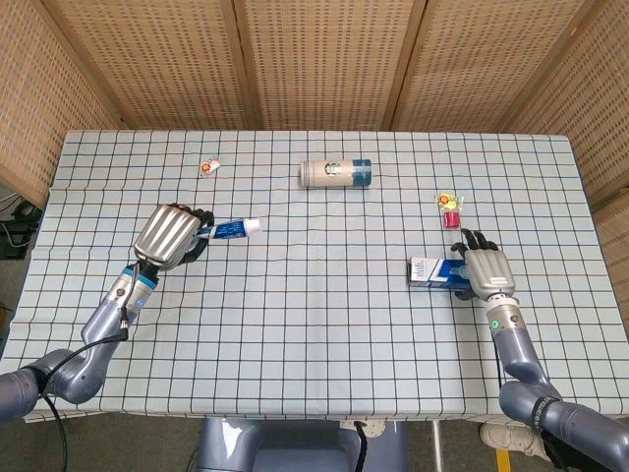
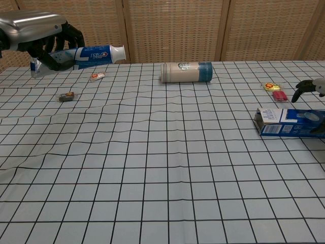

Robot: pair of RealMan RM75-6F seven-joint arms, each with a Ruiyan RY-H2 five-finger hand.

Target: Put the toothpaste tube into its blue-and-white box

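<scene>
Head view: left hand [image 1: 169,237] grips the toothpaste tube [image 1: 228,229] by its tail end, fingers wrapped around it, white cap pointing toward table centre. Chest view shows the same tube [image 2: 86,54] held clear of the checked tablecloth [image 2: 162,168], roughly level, cap end slightly up, sticking out from under the left hand [image 2: 38,31]. Blue-and-white box [image 1: 435,272] lies flat on the cloth on the right side, well apart from the tube. Right hand [image 1: 482,272] is closing in around the box's right end, fingers beyond the far side and thumb on the near side; it's still open, not clamping the box yet. In chest view the box [image 2: 280,122] has its open flap end facing left, toward table centre, and the right hand [image 2: 311,87] is cut off by the frame edge. Other stuff: a beige-and-blue cylindrical can [image 1: 335,174] on its side near the far edge, small wrapped sweets [image 1: 449,209] just behind the box, another small wrapper [image 1: 208,166] far left.
</scene>
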